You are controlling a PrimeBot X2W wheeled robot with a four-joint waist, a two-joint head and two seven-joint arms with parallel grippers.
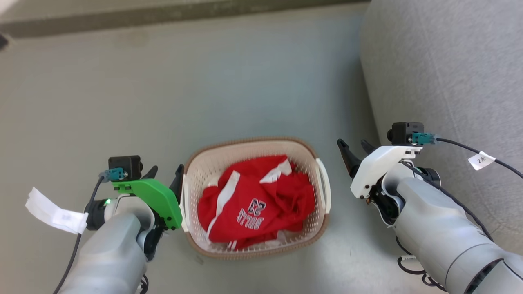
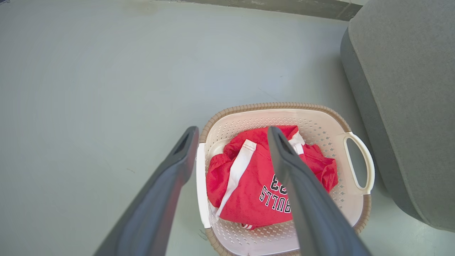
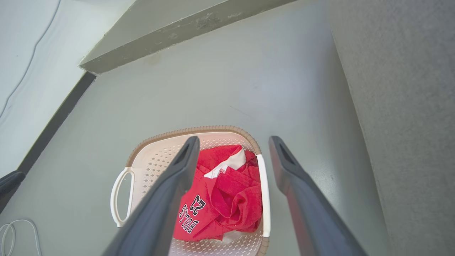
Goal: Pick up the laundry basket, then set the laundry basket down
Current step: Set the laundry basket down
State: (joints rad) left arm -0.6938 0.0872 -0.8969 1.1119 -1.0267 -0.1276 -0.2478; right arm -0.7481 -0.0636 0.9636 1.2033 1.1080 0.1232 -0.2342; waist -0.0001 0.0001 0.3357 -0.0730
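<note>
The laundry basket [image 1: 245, 142] stands on the floor between my arms, cream with a brown rim and white side handles. A red jersey [image 1: 255, 204] printed "BULLS 23" lies inside it. My left gripper [image 1: 165, 174] is open right beside the basket's left handle [image 1: 186, 200]. In the left wrist view its fingers [image 2: 188, 142] frame that handle [image 2: 201, 185] from above the basket [image 2: 270, 106]. My right gripper [image 1: 354, 148] is open, a short gap to the right of the right handle [image 1: 325, 183]. In the right wrist view that handle [image 3: 265, 195] of the basket [image 3: 185, 131] appears between the right gripper's [image 3: 234, 144] fingers.
A grey sofa [image 1: 449, 81] rises close on the right, just beyond my right arm. A wall base [image 1: 163, 16] runs along the far side of the pale floor. Loose white cable [image 3: 10, 231] lies on the floor left of the basket in the right wrist view.
</note>
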